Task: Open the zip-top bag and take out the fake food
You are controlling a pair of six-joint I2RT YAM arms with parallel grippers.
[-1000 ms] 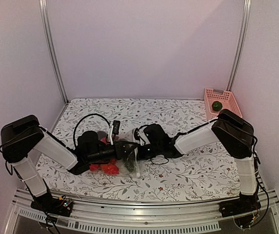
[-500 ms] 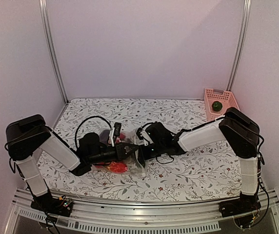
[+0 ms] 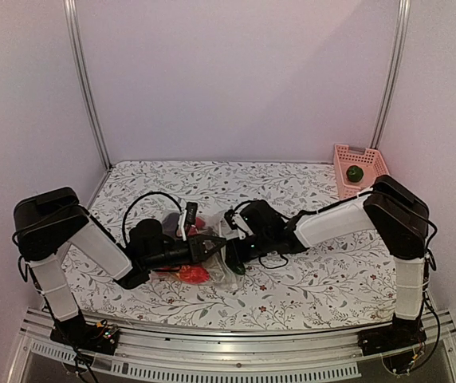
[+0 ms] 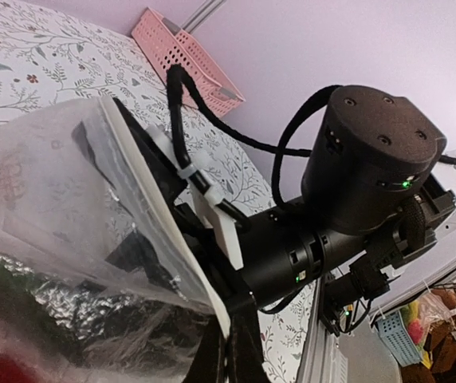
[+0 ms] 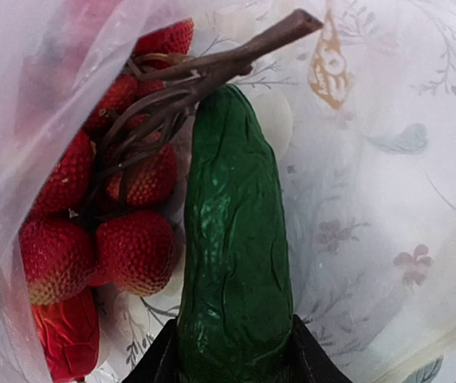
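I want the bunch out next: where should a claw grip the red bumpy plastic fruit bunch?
Probably the free end of the brown twig stem, approached from its tip side: it juts past the red fruits and green cucumber, away from the clear bag film.

no readable text, labels, brands or numbers on any surface, in any of the views

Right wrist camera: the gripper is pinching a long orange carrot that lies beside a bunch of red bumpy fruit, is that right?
Not quite. The right wrist view shows the right gripper pinching a long dark green cucumber, not an orange carrot. It does lie beside the bunch of red bumpy fruit.
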